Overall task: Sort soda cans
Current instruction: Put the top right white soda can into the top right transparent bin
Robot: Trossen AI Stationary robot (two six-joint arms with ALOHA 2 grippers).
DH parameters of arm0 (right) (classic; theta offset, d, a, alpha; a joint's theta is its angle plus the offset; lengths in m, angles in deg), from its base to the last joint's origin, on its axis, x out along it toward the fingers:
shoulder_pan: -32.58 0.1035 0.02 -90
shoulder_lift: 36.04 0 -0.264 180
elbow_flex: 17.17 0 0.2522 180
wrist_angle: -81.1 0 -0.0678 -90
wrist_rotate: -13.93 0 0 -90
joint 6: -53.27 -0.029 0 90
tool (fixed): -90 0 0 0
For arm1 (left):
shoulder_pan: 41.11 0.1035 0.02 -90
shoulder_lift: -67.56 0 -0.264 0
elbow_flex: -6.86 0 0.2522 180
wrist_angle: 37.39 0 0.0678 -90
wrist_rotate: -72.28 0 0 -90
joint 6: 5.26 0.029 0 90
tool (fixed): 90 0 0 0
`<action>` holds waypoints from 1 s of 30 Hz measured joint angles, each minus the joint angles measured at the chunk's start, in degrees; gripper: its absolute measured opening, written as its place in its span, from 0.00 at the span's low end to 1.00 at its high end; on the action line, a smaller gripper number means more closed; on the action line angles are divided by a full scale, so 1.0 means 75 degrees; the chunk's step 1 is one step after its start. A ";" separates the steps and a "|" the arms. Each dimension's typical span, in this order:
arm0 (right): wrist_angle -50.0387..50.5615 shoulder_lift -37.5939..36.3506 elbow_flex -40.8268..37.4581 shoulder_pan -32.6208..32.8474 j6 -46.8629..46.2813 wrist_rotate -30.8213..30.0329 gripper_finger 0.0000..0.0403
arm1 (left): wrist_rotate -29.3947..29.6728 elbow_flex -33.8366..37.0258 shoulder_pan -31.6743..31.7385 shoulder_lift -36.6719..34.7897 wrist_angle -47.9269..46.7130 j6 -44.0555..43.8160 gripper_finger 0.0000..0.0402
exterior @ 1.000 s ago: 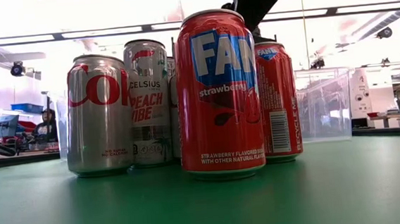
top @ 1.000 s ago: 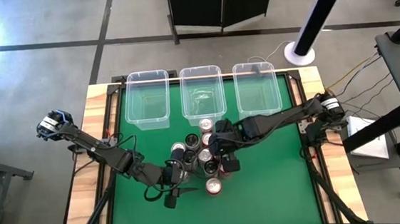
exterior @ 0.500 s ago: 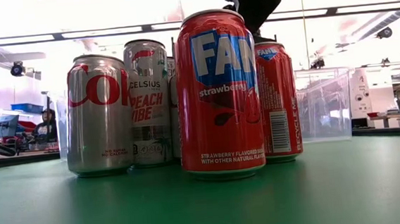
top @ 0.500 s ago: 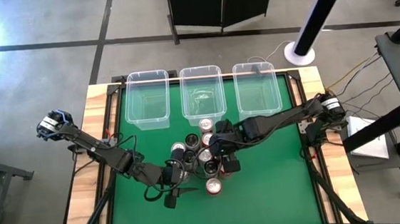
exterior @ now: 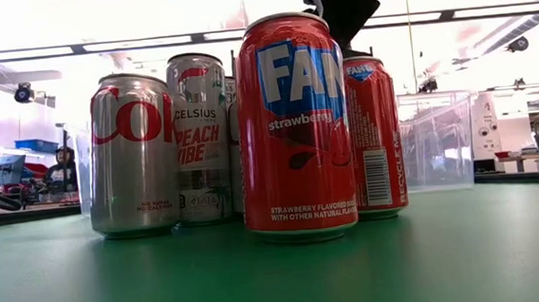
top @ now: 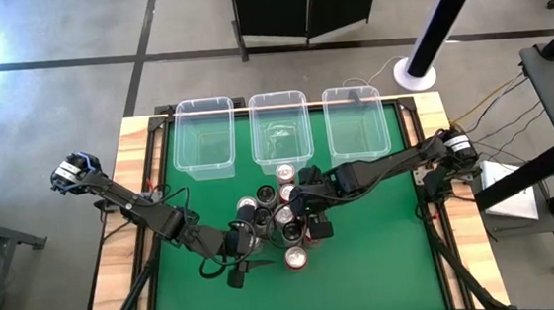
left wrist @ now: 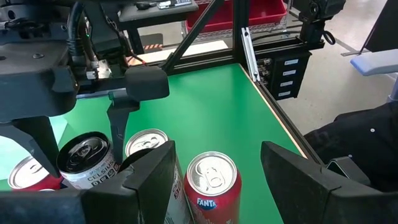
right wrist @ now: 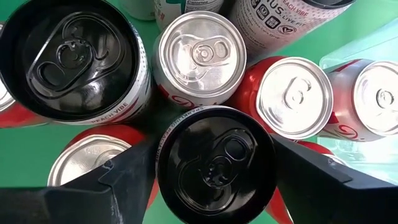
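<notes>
Currently the soda cans (top: pixel 280 219) stand clustered mid-mat, just in front of three clear bins (top: pixel 279 127). Right gripper (right wrist: pixel 214 163) hangs over the cluster, fingers spread wide either side of a black-topped can (right wrist: pixel 216 167), not clamped. Left gripper (left wrist: pixel 216 171) sits beside the pile, fingers apart, a red Fanta can (left wrist: pixel 212 186) between them.

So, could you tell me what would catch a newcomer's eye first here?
The tight cluster of soda cans at the middle of the green table, with both pincers right at it. The right pincer straddles a black-topped can. Behind stand three clear bins.
</notes>
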 joint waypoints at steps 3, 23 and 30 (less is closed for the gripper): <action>0.0033 0.0000 -0.0009 0.0001 0.0006 -0.0003 0.74 | 0.0000 0.0000 0.0000 0.0000 0.0000 0.0000 0.55; 0.0466 -0.0213 0.0371 0.0019 0.0008 -0.0064 0.65 | -0.0001 0.0000 0.0003 0.0000 -0.0008 0.0000 0.55; 0.0765 -0.0805 0.0546 0.0018 -0.0195 -0.0064 0.64 | -0.0003 0.0000 0.0000 0.0000 -0.0009 0.0000 0.55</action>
